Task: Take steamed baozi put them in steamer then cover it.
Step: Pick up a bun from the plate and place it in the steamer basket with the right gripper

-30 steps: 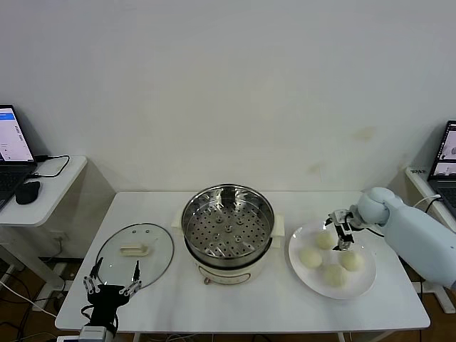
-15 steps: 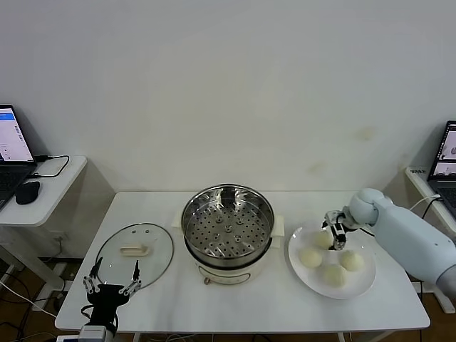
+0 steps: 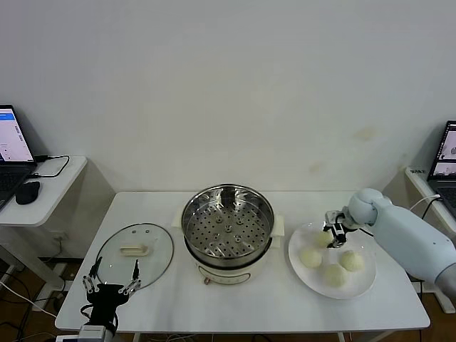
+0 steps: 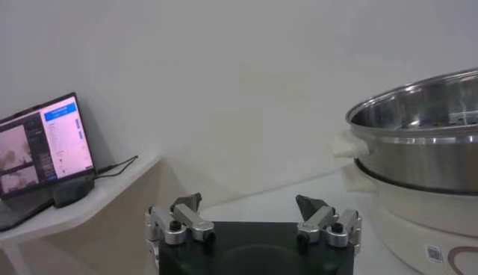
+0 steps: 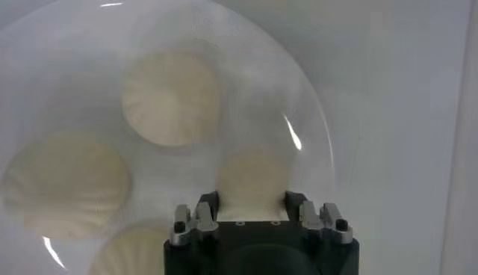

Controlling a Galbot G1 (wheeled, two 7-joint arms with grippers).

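Observation:
Four cream-white steamed baozi are on a white plate [image 3: 363,281] to the right of the steamer [image 3: 228,224]. My right gripper [image 3: 333,236] is shut on the baozi [image 5: 252,179] at the plate's far left part, its fingers pressed against both sides. Three other baozi [image 3: 311,258] [image 3: 333,274] [image 3: 350,261] lie free beside it. The steamer stands uncovered, its perforated tray bare. The glass cover [image 3: 135,251] lies flat on the table left of the steamer. My left gripper [image 3: 110,282] hangs open by the table's front left edge, holding nothing.
A side table [image 3: 57,189] at the left carries a laptop [image 3: 11,146] and a mouse [image 3: 27,192]. Another laptop [image 3: 445,160] is at the far right. In the left wrist view the steamer [image 4: 418,127] rises close on one side.
My right gripper went from open to shut round the baozi and moved slightly left over the plate. The left arm has not moved.

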